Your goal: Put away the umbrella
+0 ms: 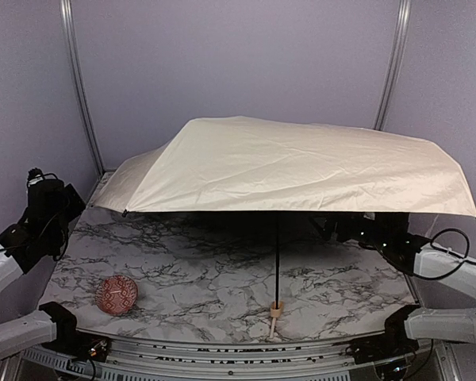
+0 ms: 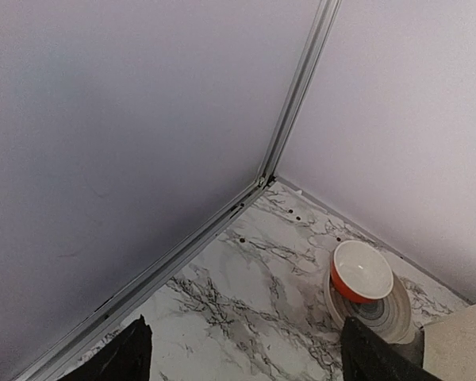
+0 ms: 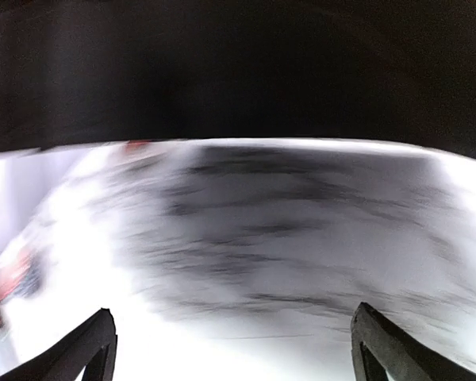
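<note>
Canopy fully spread, the umbrella (image 1: pixel 301 167) stands open over the marble table (image 1: pixel 206 270), its cream fabric covering most of the surface from 9 o'clock round to 3 o'clock. The thin black shaft (image 1: pixel 277 254) drops from the middle of the canopy to the pale tan handle (image 1: pixel 276 309), which sits at the table's near edge at 6 o'clock. A red patterned bowl (image 1: pixel 117 294) lies on the marble at about 7 o'clock, well apart from the handle.

The left gripper (image 2: pixel 250 361) hangs off the table's 9 o'clock side, fingers spread and nothing between them. Its wrist view looks toward a back corner, where an orange bowl (image 2: pixel 361 271) rests on a grey striped plate (image 2: pixel 381 313). A corner of the cream fabric shows at 4 o'clock in that view.

The right gripper (image 3: pixel 236 349) reaches in from 3 o'clock beneath the canopy. Its wrist view is blurred, but the fingers stand wide apart and empty, with the dark underside overhead.
</note>
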Robot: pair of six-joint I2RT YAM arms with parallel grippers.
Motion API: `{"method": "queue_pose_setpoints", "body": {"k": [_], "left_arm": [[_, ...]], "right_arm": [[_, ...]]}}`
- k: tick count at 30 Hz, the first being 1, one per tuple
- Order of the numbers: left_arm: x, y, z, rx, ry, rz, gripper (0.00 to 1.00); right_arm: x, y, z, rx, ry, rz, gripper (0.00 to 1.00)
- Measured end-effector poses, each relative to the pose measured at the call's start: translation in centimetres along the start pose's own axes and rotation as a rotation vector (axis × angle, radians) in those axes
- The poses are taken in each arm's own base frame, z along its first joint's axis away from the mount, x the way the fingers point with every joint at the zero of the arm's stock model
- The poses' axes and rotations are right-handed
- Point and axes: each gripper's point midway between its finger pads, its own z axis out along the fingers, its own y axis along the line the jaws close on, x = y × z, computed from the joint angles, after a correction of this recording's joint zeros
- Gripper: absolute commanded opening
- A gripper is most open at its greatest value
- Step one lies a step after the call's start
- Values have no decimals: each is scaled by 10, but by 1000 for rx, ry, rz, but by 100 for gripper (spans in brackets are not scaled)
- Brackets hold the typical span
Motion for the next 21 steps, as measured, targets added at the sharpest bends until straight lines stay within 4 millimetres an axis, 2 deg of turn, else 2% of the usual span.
{"method": "queue_pose_setpoints", "body": {"k": [2,4,7,9,11,12,14,18,19,21], "left_arm": [[7,7,-2,-22,30,27,83],[9,10,-4,-32,47,48,83],[6,9,-7,-28,56,58,83],[6,8,-7,-21,63,59,83],[7,8,-8,-21,70,64,83],[8,9,-8,-21,72,66,83],[7,10,-9,-19,73,65,83],[5,10,-11,-12,69,66,83],[5,10,-11,-12,69,70,83],[5,10,-11,-12,68,74,83]], "right_arm": [[3,50,-6,-153,7,-47,100],[1,83,-12,-260,-8,-75,99],[2,111,-7,-342,-5,-88,99],[6,125,5,-378,21,-89,99],[9,138,18,-406,45,-96,95],[10,144,25,-414,54,-101,90],[5,152,38,-414,56,-113,71],[-10,154,56,-367,32,-117,31],[-13,150,60,-338,25,-112,16],[-20,140,67,-265,17,-81,9]]}}
